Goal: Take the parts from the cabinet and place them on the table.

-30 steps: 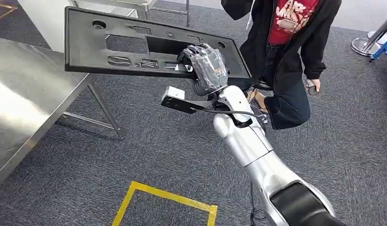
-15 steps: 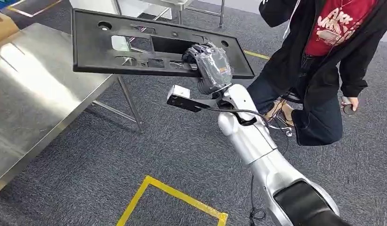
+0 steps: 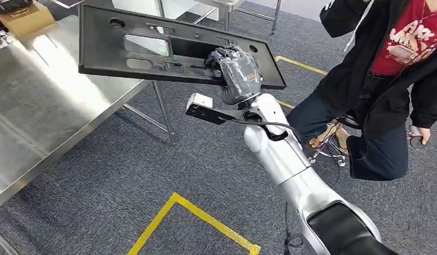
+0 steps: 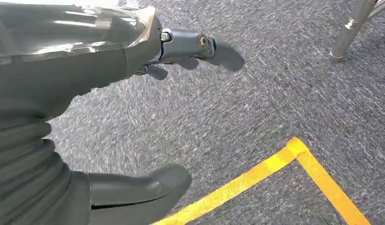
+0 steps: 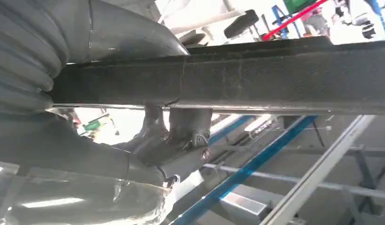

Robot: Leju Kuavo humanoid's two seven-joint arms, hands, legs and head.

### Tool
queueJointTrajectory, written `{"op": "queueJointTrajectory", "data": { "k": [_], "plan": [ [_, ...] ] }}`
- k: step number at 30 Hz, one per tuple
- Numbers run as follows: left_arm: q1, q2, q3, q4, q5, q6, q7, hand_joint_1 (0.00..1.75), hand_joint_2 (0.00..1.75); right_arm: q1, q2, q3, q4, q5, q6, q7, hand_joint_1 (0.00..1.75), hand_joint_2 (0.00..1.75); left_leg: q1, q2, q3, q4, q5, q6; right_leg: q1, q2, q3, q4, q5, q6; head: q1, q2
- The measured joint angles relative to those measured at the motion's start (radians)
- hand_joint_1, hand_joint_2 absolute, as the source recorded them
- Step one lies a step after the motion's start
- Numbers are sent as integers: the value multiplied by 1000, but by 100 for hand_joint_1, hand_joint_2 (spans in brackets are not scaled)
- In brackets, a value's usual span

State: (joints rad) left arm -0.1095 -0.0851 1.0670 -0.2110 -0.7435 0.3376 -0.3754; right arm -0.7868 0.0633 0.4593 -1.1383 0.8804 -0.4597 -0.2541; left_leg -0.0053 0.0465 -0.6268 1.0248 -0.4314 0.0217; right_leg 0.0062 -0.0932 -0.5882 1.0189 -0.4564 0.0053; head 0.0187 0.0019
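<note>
White lettering stands on the person's red shirt point(image 3: 410, 42) at the upper right of the head view. It is partly covered and cannot be read.

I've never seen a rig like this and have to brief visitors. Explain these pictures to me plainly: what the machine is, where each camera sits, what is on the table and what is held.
This is a two-legged humanoid robot with silver arms and many-fingered hands. The head view looks down from high on its body. There the right hand grips a long black panel by its near edge, holding it roughly level in the air, with its far end above the steel table. A cardboard box sits at the table's far corner. A person sits on a wheeled seat to the right. The other two pictures come from cameras at the wrists. The right wrist view shows the panel's edge close up. The left wrist view shows the left hand, holding nothing, above carpet with yellow tape.
</note>
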Motion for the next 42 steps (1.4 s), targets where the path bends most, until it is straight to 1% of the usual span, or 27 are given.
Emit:
{"op": "queueJointTrajectory", "data": {
  "k": [2,3,4,6,8,10,11,12,13,16,17,19,20,22,23,24,26,27,28,32,33,34,35,37,38,40,42],
  "plan": [
    [2,1,0,0,0,0,0,0,175,-1,4,0,-2,0,0,3,175,175,4,-20,11,-17,12,14,8,-12,5,-1,-4,10,0,0],
    [3,-2,0,0,0,0,-2,0,175,-2,3,0,-2,1,0,3,175,175,9,-27,17,-26,18,18,-3,34,-7,21,-16,14,1,0],
    [2,-2,0,0,0,-1,-2,0,175,-3,2,-1,-3,1,0,4,175,175,12,-34,17,-27,22,26,-5,70,-32,76,-43,8,0,0],
    [-1,-2,0,0,0,-3,-2,0,175,2,-4,-2,-2,2,0,7,175,175,14,-58,15,-27,22,26,-9,87,-109,237,-108,2,2,0],
    [1,-3,0,0,-3,-10,6,0,175,12,-9,-2,-2,3,0,12,175,175,14,-82,15,-26,22,25,-13,88,-148,314,-122,13,2,0],
    [3,-6,0,0,-5,-12,11,0,175,14,-11,-3,-2,6,0,17,175,175,16,-107,15,-23,22,23,-21,90,-98,203,-69,37,2,0],
    [2,-8,0,0,-6,-12,11,0,175,14,-12,-4,-3,6,0,18,175,175,18,-119,16,-19,19,19,-28,102,-47,96,-24,52,2,0],
    [2,-7,0,0,-6,-12,12,0,175,14,-13,-6,-2,7,0,18,175,175,19,-129,13,-14,15,12,-37,132,-9,13,3,59,3,0],
    [1,-6,0,0,-6,-12,12,0,175,14,-18,-8,-1,8,0,20,175,175,15,-138,6,-9,14,3,-31,143,1,8,-2,50,2,0],
    [7,-6,0,0,-6,-12,13,0,175,17,-19,-9,-1,9,0,21,175,175,22,-154,-2,-16,23,-13,-23,121,-7,8,3,31,1,0],
    [10,-6,0,0,-6,-11,13,0,175,16,-18,-9,0,9,0,24,175,175,22,-157,-6,-14,21,-19,-33,111,-5,1,8,21,1,0],
    [9,-7,0,0,-6,-11,13,0,175,14,-16,-9,0,11,-4,24,175,175,18,-85,-26,38,-17,-26,-33,99,-2,-1,9,11,-8,0],
    [5,-6,0,0,-6,-10,13,0,175,14,-17,-11,0,11,-8,24,175,175,20,-68,-57,102,-52,-29,-30,91,-1,-1,7,2,-8,0],
    [5,-6,0,0,-6,-10,13,0,175,17,-22,-15,7,11,-11,24,175,175,20,-57,-134,251,-114,-30,-24,71,-2,-1,5,-2,-8,0],
    [6,-7,0,0,-6,-10,12,0,175,21,-24,-18,10,11,-13,23,175,175,20,-55,-153,284,-117,-29,-21,61,-2,0,4,-3,-8,0],
    [7,-8,0,0,-5,-11,11,0,175,25,-27,-20,12,11,-16,23,175,175,20,-54,-145,266,-97,-26,-18,52,-1,0,3,-4,-8,0],
    [7,-7,0,0,-5,-10,9,0,175,28,-31,-27,17,10,-23,19,175,175,17,-43,-70,125,-20,-15,-16,35,2,0,1,-6,-8,0],
    [6,-5,0,0,-6,-10,8,0,175,28,-32,-31,18,9,-28,16,175,175,12,-11,-15,30,15,-5,-13,26,5,0,0,-7,-8,0],
    [3,-4,0,0,-6,-11,8,0,175,28,-34,-34,18,7,-34,13,175,175,2,10,-1,4,1,-3,-6,20,5,0,-3,-2,-7,0],
    [4,-3,0,0,-7,-11,7,0,175,29,-41,-40,23,-9,-46,0,175,175,-4,-23,-3,-6,10,14,-4,-5,11,-6,-6,14,-7,0],
    [5,-4,0,0,-7,-11,7,0,175,30,-42,-44,23,-10,-49,-2,175,175,10,-28,10,-22,18,24,-1,7,3,1,-15,20,-6,0],
    [4,-7,0,0,-8,-11,7,0,175,30,-44,-47,23,-13,-51,-5,175,175,5,-30,13,-26,20,27,-5,42,-5,36,-33,19,-6,0],
    [1,-6,0,0,-7,-11,7,0,175,30,-49,-52,24,-24,-55,-13,175,175,8,-35,13,-25,22,31,-9,70,-40,107,-64,13,-6,0],
    [-1,-6,0,0,-7,-11,8,0,175,39,-57,-57,26,-40,-56,-24,175,175,8,-49,12,-25,22,32,-11,86,-123,267,-119,11,-4,0],
    [-1,-6,0,0,-7,-11,9,0,175,47,-60,-60,26,-49,-56,-29,175,175,8,-56,12,-25,22,32,-11,87,-150,316,-127,17,-5,0],
    [0,-8,0,0,-3,-12,10,0,175,56,-64,-64,26,-64,-56,-36,175,175,8,-68,13,-24,21,31,-14,88,-127,250,-86,36,-5,0],
    [1,-10,0,0,-1,-12,10,0,175,54,-69,-74,25,-77,-56,-41,175,175,9,-78,14,-19,18,26,-22,90,-37,52,-5,55,-5,0]
  ]
}}
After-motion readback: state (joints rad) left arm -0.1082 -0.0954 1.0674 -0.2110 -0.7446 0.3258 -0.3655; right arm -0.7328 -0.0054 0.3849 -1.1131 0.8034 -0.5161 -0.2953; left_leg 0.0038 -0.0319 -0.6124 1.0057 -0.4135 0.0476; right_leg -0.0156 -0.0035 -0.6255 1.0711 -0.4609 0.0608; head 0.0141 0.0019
